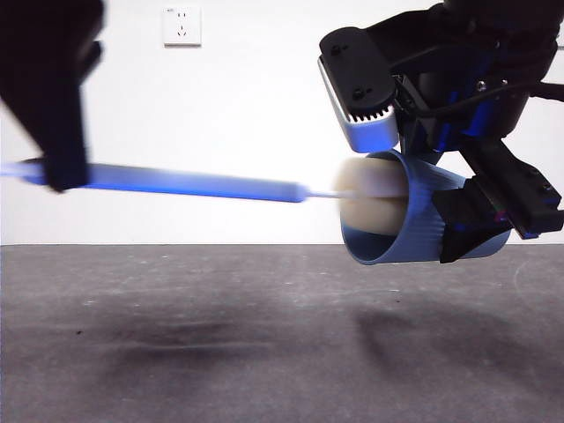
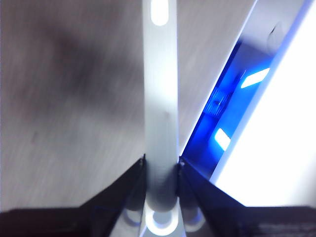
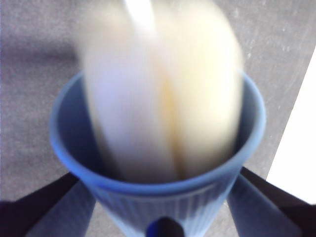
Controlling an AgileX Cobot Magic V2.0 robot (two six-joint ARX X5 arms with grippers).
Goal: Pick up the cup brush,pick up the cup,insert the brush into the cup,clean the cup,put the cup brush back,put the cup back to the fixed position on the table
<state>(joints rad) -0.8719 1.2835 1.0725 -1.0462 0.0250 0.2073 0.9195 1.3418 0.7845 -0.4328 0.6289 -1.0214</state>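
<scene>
Two claws clamped: left claw (image 2: 160,173) grips cup brush (image 1: 264,187), right claw (image 3: 158,197) grips cup (image 1: 414,216).

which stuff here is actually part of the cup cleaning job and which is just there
In the job:
cup brush, held by left gripper
cup, held on its side by right gripper, sponge head at its mouth

Just there:
wall socket
table
</scene>
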